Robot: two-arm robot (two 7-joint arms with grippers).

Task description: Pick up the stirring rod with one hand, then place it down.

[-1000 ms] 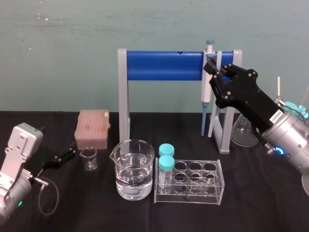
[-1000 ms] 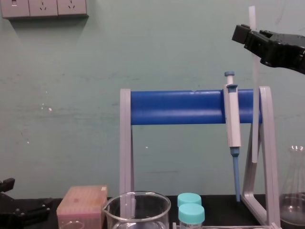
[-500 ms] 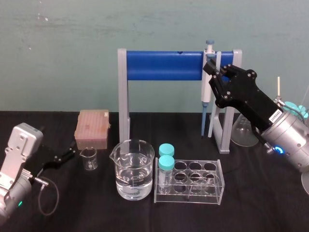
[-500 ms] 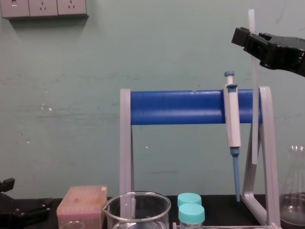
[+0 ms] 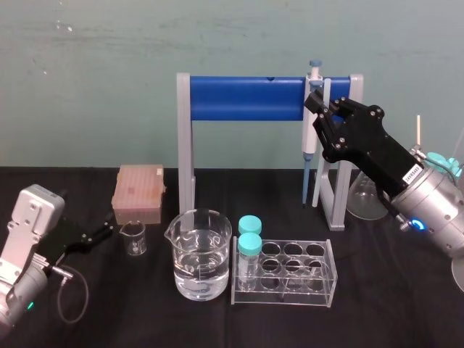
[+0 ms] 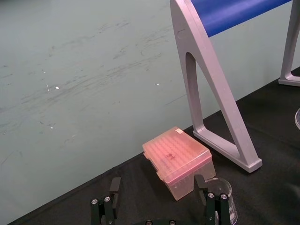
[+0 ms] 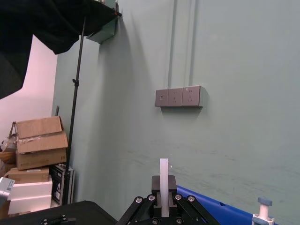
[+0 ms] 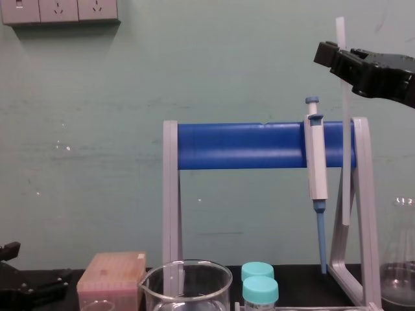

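The stirring rod (image 8: 344,162) is a thin translucent-white stick hanging upright, its lower end in the air beside the rack's right leg. My right gripper (image 8: 332,54) is shut on it near its top, higher than the blue bar's right end (image 5: 317,101). In the right wrist view the rod (image 7: 164,174) sticks out from between the closed fingers (image 7: 156,191). My left gripper (image 5: 101,233) rests low at the table's left, open (image 6: 157,183) with nothing in it.
A grey rack with a blue bar (image 5: 246,99) holds a hanging pipette (image 5: 309,138). In front stand a water beaker (image 5: 198,254) and a clear tube rack (image 5: 319,279) with two capped tubes. A pink tip box (image 5: 139,192) and small beaker (image 5: 133,238) sit left, a flask (image 5: 366,196) right.
My right gripper has sunk slightly with the rod still in it. The left arm has stayed put.
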